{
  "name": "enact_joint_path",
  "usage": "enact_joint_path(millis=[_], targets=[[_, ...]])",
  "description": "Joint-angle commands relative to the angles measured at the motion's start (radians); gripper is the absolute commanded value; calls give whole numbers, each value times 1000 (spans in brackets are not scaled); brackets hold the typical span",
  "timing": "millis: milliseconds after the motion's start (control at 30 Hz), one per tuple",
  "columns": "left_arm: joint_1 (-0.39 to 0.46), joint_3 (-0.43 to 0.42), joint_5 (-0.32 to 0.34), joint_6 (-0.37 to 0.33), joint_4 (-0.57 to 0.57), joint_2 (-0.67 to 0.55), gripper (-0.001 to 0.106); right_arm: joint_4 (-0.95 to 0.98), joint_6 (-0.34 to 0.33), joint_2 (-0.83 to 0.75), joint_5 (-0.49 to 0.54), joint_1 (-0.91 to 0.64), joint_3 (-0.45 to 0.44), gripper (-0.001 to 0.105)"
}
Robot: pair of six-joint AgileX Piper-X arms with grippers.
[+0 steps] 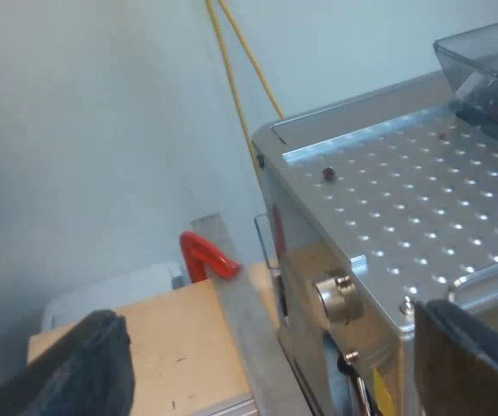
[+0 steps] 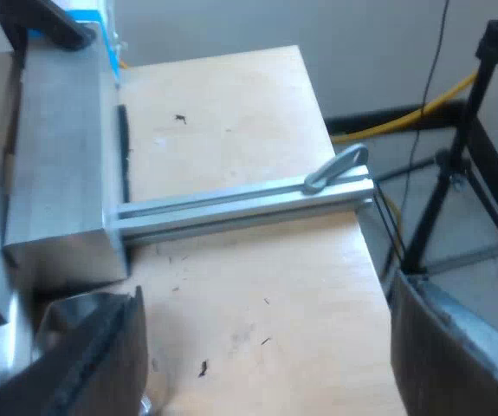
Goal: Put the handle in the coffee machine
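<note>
Both sets of jaws are spread wide with nothing in them, so I'd say I'm at the very start: handle not picked up yet. My left jaws hang at the upper corner of the espresso machine (image 1: 387, 199), which has the bean hopper (image 1: 482, 61) on top. My right jaws hover over the desk (image 2: 257, 347) beside the machine's side wall, where a metal rail (image 2: 240, 204) runs out to the desk's edge. There's a red curved bit (image 1: 205, 256) at the desk's edge next to the rail, and I can't tell if it's the handle's red end. Next move, I reckon: find the holder, grip its dark handle, and line it up under the machine's front.
</note>
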Motion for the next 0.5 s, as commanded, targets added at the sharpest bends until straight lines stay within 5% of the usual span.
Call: enact_joint_path(millis=[33, 133, 467, 500], targets=[[2, 57, -1, 60, 38, -83, 69, 13, -20, -112, -40, -5, 52, 62], [2, 136, -1, 124, 104, -184, 69, 32, -20, -245, -47, -5, 114, 62], [2, 329, -1, 119, 213, -470, 69, 60, -20, -608, -47, -5, 251, 62], [2, 364, -1, 118, 272, -568, 69, 79, -20, -647, -45, -5, 262, 62]])
